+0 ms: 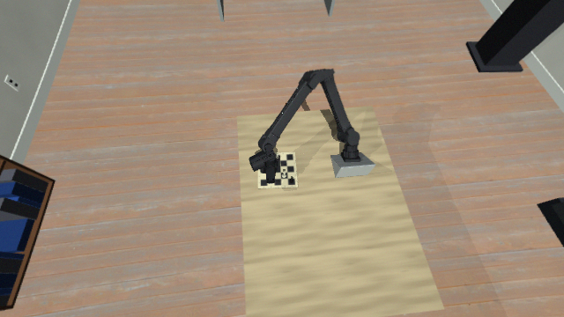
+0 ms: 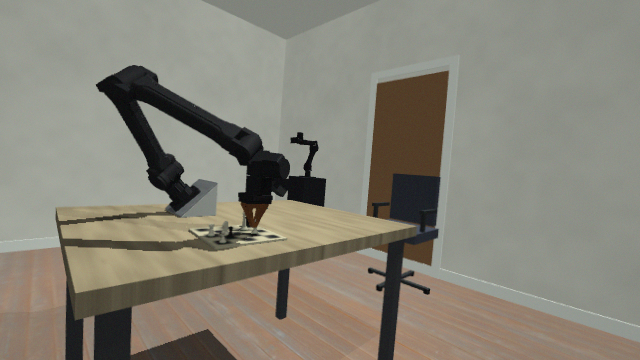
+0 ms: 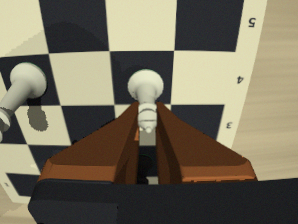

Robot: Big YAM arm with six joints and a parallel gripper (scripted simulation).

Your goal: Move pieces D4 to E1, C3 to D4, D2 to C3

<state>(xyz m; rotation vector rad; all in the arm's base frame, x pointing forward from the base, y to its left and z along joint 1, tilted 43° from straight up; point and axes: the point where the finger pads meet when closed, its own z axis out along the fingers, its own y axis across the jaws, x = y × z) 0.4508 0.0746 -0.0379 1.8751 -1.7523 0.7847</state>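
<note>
My gripper (image 2: pixel 254 226) (image 3: pixel 147 111) is shut on a white chess piece (image 3: pixel 145 85) (image 2: pixel 255 232), held upright and low at the board (image 1: pixel 294 167) (image 3: pixel 247 50). In the wrist view its base shows over the dark square in row 4, second from the edge with the digits. I cannot tell if the base touches the board. Another white piece (image 3: pixel 26 82) stands on row 4, two squares to the left. A dark shape shows low between the fingers. In the top view the arm hides the fingers and much of the board; the file letters are unreadable.
Near the board's corner stand a white piece (image 1: pixel 284 174) and a black piece (image 1: pixel 292 180). The exterior view shows more white pieces (image 2: pixel 211 230) (image 2: pixel 222 239) close together, beside a black one (image 2: pixel 231 232). The arm's grey base block (image 1: pixel 354 169) stands on the table (image 1: pixel 326 246).
</note>
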